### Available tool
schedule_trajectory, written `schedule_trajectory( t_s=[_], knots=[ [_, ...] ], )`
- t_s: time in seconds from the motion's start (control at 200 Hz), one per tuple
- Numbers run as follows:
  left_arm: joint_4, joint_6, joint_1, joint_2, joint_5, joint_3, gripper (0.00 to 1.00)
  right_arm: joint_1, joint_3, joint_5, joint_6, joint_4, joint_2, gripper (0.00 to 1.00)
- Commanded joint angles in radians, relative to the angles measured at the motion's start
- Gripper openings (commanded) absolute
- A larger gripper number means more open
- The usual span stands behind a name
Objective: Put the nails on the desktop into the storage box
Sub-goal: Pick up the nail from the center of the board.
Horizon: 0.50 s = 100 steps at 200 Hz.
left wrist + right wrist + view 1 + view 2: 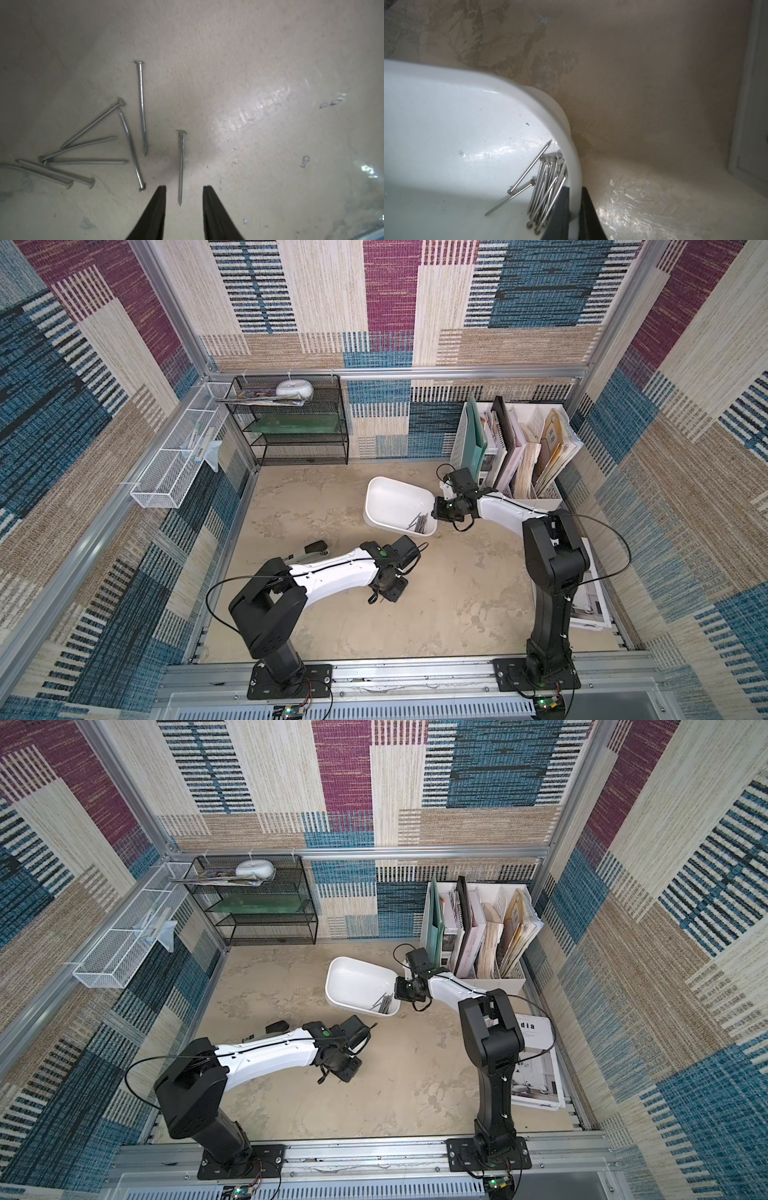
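Left wrist view: a single nail point(181, 166) is seen lying flat on the beige bench point(259, 72), its pointed end reaching into the gap between the left jaws. These jaws are parted narrowly, one tip on each side of the nail. No contact with it is shown and nothing is held. Seven more nails point(91, 149) are scattered just beside them, some crossing or touching one another, one of them bent.

In the right wrist view the right jaws are closed on the rounded rim of the white storage box point(446, 124), one inside the wall and one outside. A bundle of nails point(548, 182) is bunched inside the box in the corner next to that grip, with two lying crossed at the bundle's edge.

In both top views the storage box point(390, 497) point(357, 979) is found on the bench near the frame's centre. The nails inside it point(419, 524) point(384, 1004) are seen in its lower right corner, where the right arm point(498, 506) meets it. Whether the box lies flat or is tipped cannot be told. The left arm point(332, 574) is stretched low over the bench below and left of the box, apart from it, and its jaws are hidden beneath the wrist there. A white file holder point(519, 448) with folders is seen at the upper right of the bench, a black mesh shelf point(295, 423) at the upper left, and a magazine point(590, 601) at the right edge.
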Motion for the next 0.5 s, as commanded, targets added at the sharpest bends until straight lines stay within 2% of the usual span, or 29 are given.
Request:
schedule_trajectory(
  t_s=[0.0, 0.155, 0.331, 0.496],
  knots=[
    [0.019, 0.006, -0.001, 0.056, -0.034, 0.018, 0.33, 0.0, 0.004, 0.038, -0.032, -0.07, 0.005, 0.0],
    [0.016, 0.001, -0.001, 0.135, -0.038, 0.031, 0.25, 0.0, 0.004, 0.043, -0.038, -0.075, 0.0, 0.0],
    [0.001, -0.004, -0.001, 0.192, -0.036, 0.032, 0.0, 0.0, 0.004, 0.045, -0.045, -0.077, -0.006, 0.0],
    [-0.067, -0.005, -0.001, 0.149, -0.023, 0.066, 0.0, 0.001, 0.0, 0.045, -0.043, -0.077, -0.009, 0.0]
  ],
)
